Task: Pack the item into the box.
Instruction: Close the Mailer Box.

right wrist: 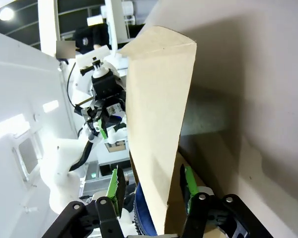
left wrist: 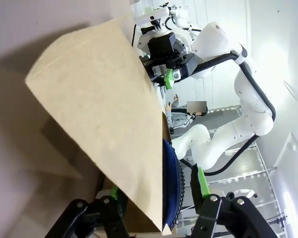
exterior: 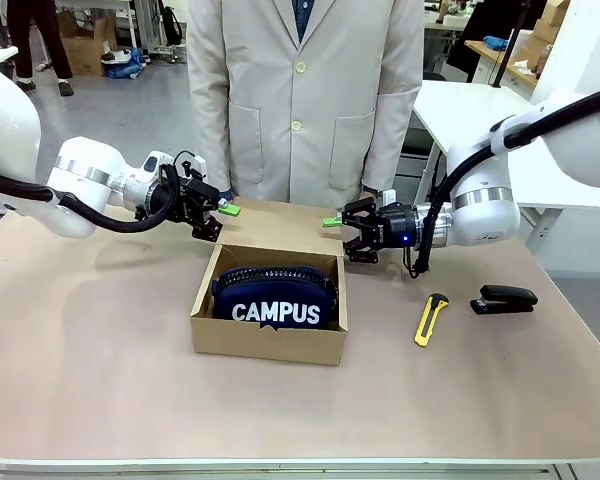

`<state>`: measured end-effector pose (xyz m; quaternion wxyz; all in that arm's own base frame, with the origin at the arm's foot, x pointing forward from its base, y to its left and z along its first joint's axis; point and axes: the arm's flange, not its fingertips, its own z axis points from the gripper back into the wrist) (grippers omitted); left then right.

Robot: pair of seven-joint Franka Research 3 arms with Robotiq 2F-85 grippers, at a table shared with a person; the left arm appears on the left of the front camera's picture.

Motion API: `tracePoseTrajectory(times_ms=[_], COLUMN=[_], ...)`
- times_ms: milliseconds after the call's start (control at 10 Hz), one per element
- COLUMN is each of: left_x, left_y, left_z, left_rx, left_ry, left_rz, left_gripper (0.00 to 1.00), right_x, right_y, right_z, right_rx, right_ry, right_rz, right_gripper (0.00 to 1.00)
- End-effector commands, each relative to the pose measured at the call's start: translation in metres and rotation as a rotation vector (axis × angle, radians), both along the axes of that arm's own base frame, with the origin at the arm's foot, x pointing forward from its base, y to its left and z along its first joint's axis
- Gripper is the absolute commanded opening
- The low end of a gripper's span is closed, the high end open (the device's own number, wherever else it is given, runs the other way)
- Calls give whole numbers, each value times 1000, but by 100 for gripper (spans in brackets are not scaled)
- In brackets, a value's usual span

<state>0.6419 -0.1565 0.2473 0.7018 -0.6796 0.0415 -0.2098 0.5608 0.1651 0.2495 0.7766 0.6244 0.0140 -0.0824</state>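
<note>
The brown box point(exterior: 265, 340) sits mid-table with the navy "CAMPUS" item point(exterior: 275, 300) lying inside it. Its lid flap point(exterior: 280, 222) stands raised behind it, between the two arms. My left gripper point(exterior: 220, 220) is at the flap's left corner. In the left wrist view the flap point(left wrist: 99, 109) runs between its spread fingers, against one pad and clear of the other, so that gripper point(left wrist: 156, 191) is open. My right gripper point(exterior: 342, 235) is at the flap's right corner. In the right wrist view this gripper point(right wrist: 150, 186) is open, with the flap point(right wrist: 159, 109) between its fingers.
A yellow utility knife point(exterior: 431, 318) and a black stapler point(exterior: 503, 298) lie on the table right of the box. A person in a beige coat point(exterior: 305, 100) stands at the far edge, just behind the flap. The near half of the table point(exterior: 100, 400) is bare.
</note>
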Motion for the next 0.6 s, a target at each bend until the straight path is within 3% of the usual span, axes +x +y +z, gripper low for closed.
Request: tracePoseTrajectory(times_ms=[0, 500], left_x=[-1, -29], left_y=[-7, -19], left_z=[11, 59], left_rx=[-39, -8], left_ry=[-59, -287], left_rz=[18, 31], left_gripper=[66, 66], right_x=[-9, -38], right_y=[0, -4], right_z=[4, 47], right_rx=[25, 14], right_ry=[-76, -268], right_rz=[-3, -30], right_gripper=[60, 60])
